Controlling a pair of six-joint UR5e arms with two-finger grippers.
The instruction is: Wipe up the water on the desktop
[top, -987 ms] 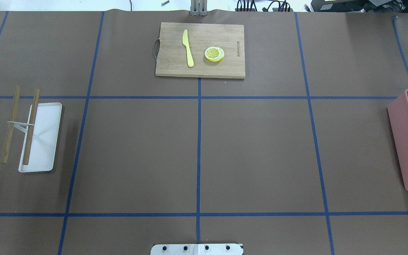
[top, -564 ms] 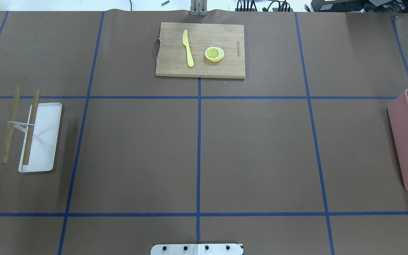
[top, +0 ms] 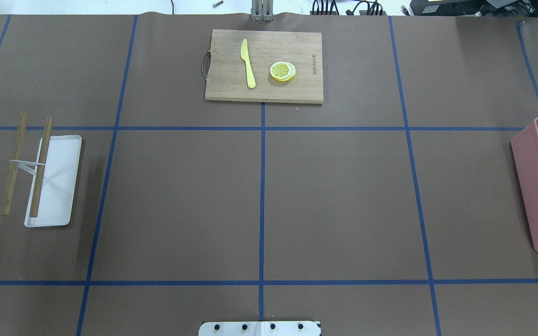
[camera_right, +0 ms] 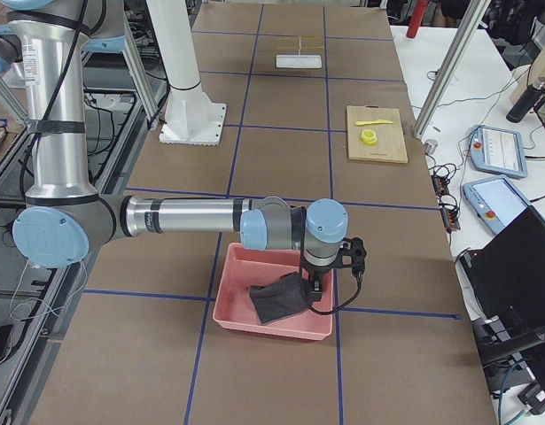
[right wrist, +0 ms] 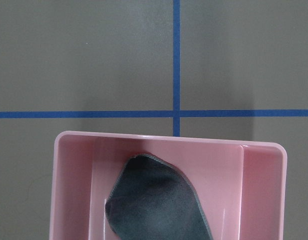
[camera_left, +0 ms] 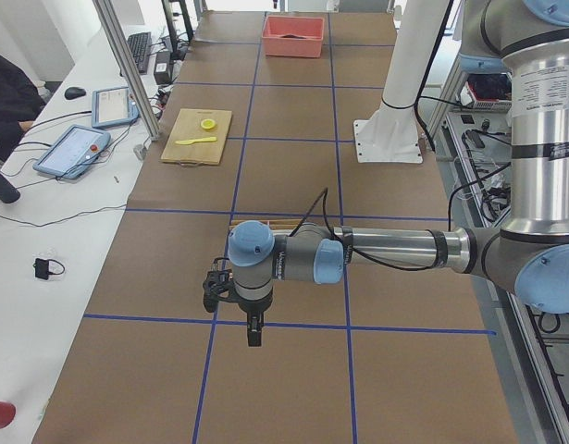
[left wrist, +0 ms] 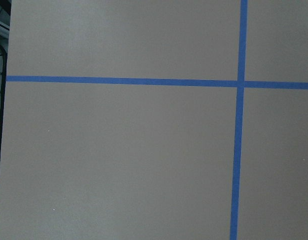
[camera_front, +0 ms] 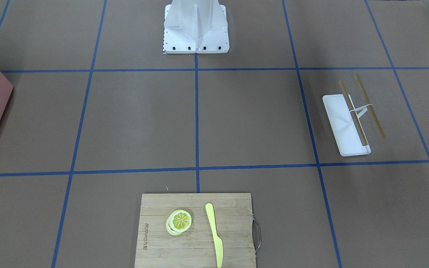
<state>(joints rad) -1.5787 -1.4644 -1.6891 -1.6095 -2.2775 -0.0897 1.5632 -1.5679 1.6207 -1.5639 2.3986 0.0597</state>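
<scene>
The desktop (top: 343, 200) is matte brown with a grid of blue tape lines; I see no water on it in any view. A dark grey cloth (right wrist: 154, 200) lies in a pink bin (right wrist: 73, 190) at the robot's right end of the table. My right gripper (camera_right: 316, 282) hangs over that bin, just above the cloth (camera_right: 276, 301); I cannot tell whether it is open or shut. My left gripper (camera_left: 253, 331) points down over bare desktop (camera_left: 293, 388) near a tape crossing; I cannot tell its state either. Neither wrist view shows fingers.
A bamboo cutting board (top: 222, 88) with a yellow knife (top: 248, 63) and lemon slices (top: 282, 71) lies at the far middle. A white tray (top: 61, 186) with a two-rail wooden rack (top: 40, 168) sits on the left. The robot's base plate (top: 259, 328) is at the near edge.
</scene>
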